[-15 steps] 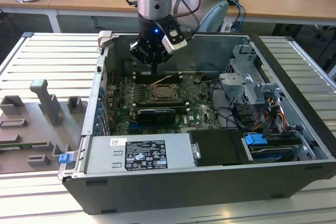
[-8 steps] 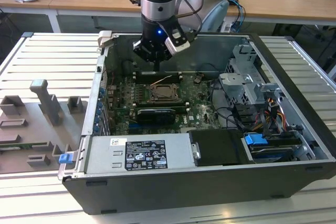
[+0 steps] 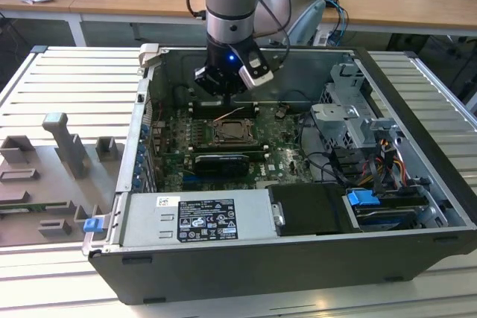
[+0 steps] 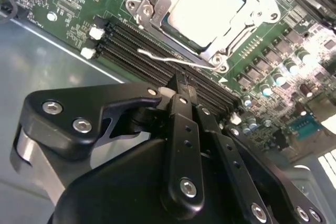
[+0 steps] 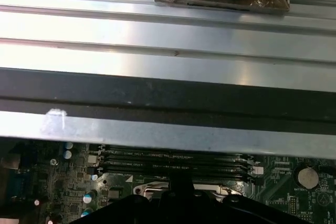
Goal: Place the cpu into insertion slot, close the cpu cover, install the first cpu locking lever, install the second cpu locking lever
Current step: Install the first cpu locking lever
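The cpu point(image 4: 205, 6) lies flat in the insertion slot point(image 3: 231, 133) on the green board, its pale silver top showing. The cpu cover point(image 4: 234, 38) is down around it as a silver frame. A thin silver locking lever point(image 4: 163, 57) stands off the socket's edge, running along the memory slots. My gripper point(image 4: 180, 80) hangs just over that lever, at the far side of the socket in the exterior view point(image 3: 222, 98). Its two black fingers point(image 4: 181, 124) are drawn together at the tip, with nothing visible between them.
Long black memory slots point(image 4: 139, 48) lie right under the fingertips. The open computer case point(image 3: 261, 264) walls in the board. A power supply point(image 3: 197, 217) is at the front, and a drive cage point(image 3: 350, 121) with cables is on the exterior view's right. Grey fixtures point(image 3: 67, 143) stand outside.
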`<state>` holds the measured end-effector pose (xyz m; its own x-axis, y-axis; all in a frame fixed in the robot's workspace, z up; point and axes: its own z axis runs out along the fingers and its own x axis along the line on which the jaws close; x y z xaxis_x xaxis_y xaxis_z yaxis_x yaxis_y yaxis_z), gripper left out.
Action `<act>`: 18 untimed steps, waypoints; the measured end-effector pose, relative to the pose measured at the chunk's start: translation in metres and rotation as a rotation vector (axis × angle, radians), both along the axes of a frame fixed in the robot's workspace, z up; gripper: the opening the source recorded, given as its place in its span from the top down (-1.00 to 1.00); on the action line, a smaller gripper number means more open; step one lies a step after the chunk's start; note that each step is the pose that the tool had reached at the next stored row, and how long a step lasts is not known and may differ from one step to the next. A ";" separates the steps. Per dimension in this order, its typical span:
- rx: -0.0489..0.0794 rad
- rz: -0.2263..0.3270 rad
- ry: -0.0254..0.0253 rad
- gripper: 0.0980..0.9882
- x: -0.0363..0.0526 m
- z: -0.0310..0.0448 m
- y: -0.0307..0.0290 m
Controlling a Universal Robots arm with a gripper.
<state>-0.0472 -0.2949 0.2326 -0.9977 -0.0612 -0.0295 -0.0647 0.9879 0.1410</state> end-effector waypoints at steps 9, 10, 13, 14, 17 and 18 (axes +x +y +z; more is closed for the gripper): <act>-0.014 0.004 0.0001 0.98 0.0056 -0.0057 0.0000; -0.014 0.004 0.0001 0.98 0.0069 -0.0058 0.0000; -0.014 0.004 0.0000 0.98 0.0106 -0.0064 0.0001; -0.014 0.004 0.0000 0.98 0.0114 -0.0067 0.0001; -0.014 0.004 0.0002 0.98 0.0172 -0.0080 0.0006; -0.014 0.004 0.0002 0.98 0.0183 -0.0085 0.0008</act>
<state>-0.0289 -0.2941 0.2241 -0.9974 -0.0657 -0.0284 -0.0688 0.9895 0.1269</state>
